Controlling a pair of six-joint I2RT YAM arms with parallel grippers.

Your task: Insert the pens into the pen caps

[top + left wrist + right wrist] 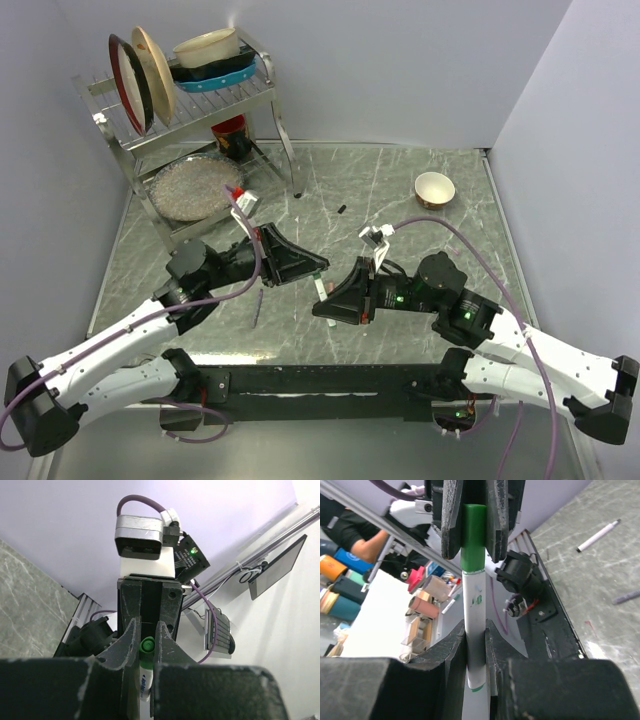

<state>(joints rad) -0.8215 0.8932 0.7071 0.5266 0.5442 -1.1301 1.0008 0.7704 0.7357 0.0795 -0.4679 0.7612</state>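
The left arm (120,350) and right arm (520,345) are found meeting over the middle of the desk (400,170), slightly toward its near edge. The right jaws are clamped together on the white barrel of a pen (474,610), which is held clear of the desk surface. The far end of that pen is covered by a green pen cap (472,527). The cap is gripped by the left jaws, which are pressed against it from both sides. Pen and cap are observed in one straight line, the cap's lower rim meeting the barrel (how deeply it is seated cannot be told). A green smudge and a thin green band are noted on the barrel. In the left wrist view, a rounded green end is seen between the left jaws, with a white printed barrel just below it.

A greyish pen (258,305) is recorded lying flat on the desk left of the middle, toward the near edge and just beside the left arm. A second pen (599,535), white with a dark end, is seen lying flat in the right wrist view only. A short black pen cap (341,209) lies alone between the middle and the far edge. A small bowl (434,188) is placed toward the far right corner. A dish rack (190,110) loaded with plates occupies the far left corner.
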